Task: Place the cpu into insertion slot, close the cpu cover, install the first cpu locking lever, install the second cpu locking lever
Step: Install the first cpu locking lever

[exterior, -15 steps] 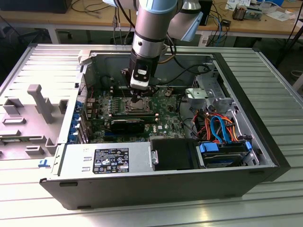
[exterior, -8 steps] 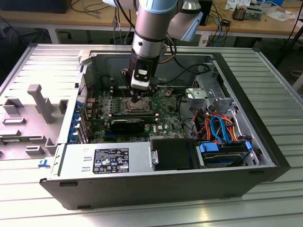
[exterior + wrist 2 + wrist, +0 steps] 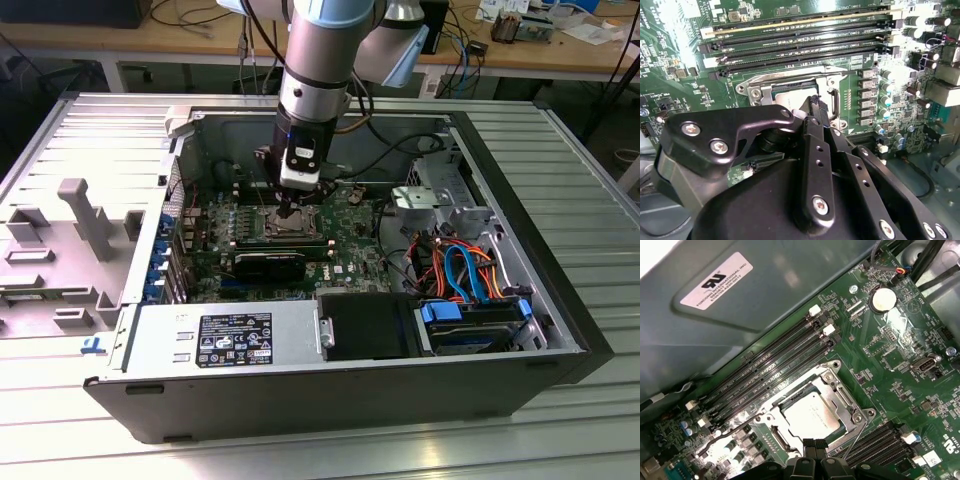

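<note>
Your arm (image 3: 318, 60) comes down nearly vertical in the exterior view, the grey and pale-blue wrist segment uppermost and a black-and-white module mounted below it. Beneath that, the end effector (image 3: 290, 208) points straight down, its dark tip narrow and tapering. In the second wrist view you see the end effector (image 3: 815, 106) from behind: black linkage arms with silver screws run forward and meet at the fingertips (image 3: 818, 104), which sit pressed together with no gap between them. In the first wrist view the end effector (image 3: 814, 446) shows as two ribbed black pads side by side, touching, with nothing held between them.
</note>
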Motion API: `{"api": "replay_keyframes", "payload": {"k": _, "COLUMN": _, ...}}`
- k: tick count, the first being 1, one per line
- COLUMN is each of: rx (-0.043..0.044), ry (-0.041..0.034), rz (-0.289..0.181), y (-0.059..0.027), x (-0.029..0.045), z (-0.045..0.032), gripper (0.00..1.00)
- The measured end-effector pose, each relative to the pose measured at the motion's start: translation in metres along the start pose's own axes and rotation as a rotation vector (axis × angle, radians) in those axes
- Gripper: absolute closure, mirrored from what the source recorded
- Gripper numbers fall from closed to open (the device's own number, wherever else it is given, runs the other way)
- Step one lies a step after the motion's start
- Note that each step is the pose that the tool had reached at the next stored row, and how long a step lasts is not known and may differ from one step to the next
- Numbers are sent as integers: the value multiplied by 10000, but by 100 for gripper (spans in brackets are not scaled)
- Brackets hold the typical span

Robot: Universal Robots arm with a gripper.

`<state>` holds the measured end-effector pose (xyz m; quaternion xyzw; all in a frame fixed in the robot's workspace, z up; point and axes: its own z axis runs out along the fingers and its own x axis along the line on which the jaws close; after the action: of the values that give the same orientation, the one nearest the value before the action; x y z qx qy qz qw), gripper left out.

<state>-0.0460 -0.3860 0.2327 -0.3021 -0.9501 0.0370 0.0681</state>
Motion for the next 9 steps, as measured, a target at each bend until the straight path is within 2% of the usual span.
{"api": "replay_keyframes", "payload": {"k": 9, "rx": 28, "ry": -30, "rz": -277, "y": 0, "x": 0, "z": 0, "gripper": 89}}
